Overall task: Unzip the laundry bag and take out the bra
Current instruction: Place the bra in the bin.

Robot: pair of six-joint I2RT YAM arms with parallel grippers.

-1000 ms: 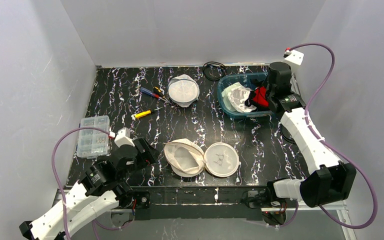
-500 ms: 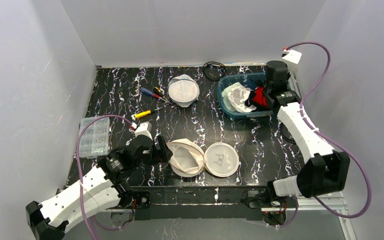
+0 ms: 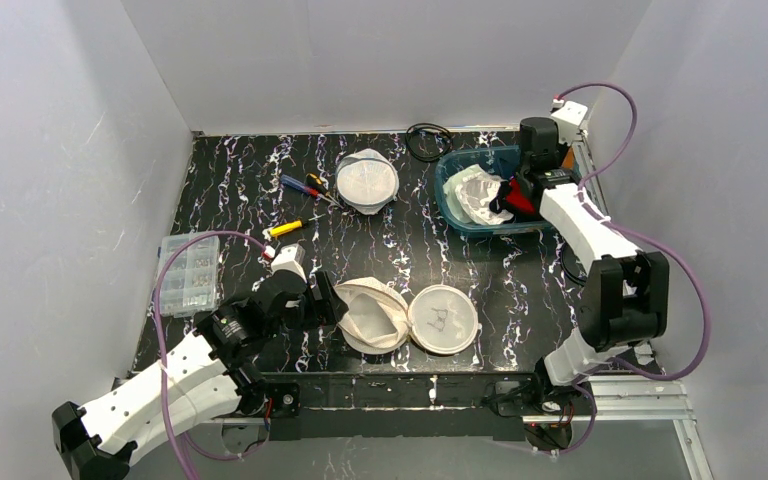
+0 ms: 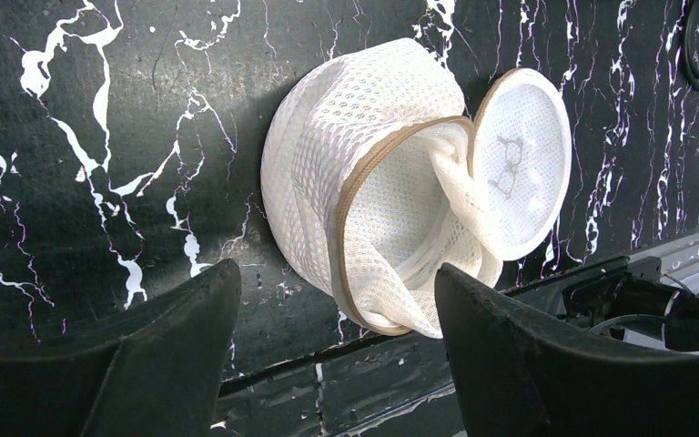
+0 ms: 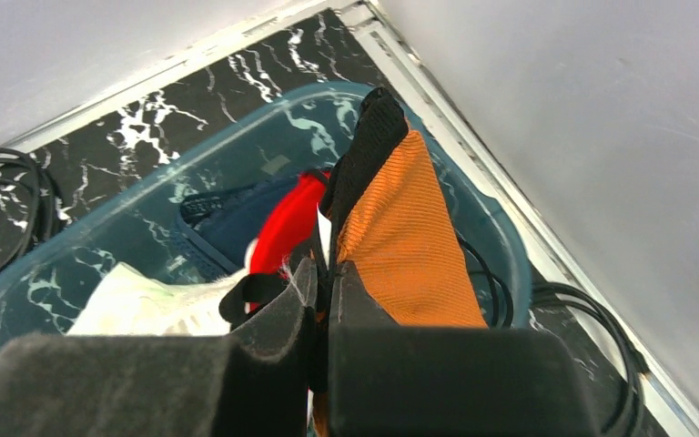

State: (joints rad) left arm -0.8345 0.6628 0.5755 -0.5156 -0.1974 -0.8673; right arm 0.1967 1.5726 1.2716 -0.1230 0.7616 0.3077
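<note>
The white mesh laundry bag (image 3: 368,313) (image 4: 355,182) lies unzipped near the table's front edge, its round lid (image 3: 443,319) (image 4: 523,164) flopped open to the right. My left gripper (image 3: 322,300) (image 4: 337,273) is open just left of the bag, its fingers either side of the tan-edged rim without touching it. At the back right my right gripper (image 3: 516,190) (image 5: 326,269) is shut on the bra (image 5: 400,237), an orange, black and red piece held over the blue bin (image 3: 450,165) (image 5: 237,146).
A white garment (image 3: 475,195) lies in the bin. A second zipped mesh bag (image 3: 367,182) sits at the back centre beside screwdrivers (image 3: 305,185). A yellow tool (image 3: 285,228), a clear parts box (image 3: 188,273) and a black cable ring (image 3: 427,140) are also on the table.
My left arm swung right to the bag's open rim, then held there, jaws narrowing slightly. My right arm lowered the held bra over the bin.
</note>
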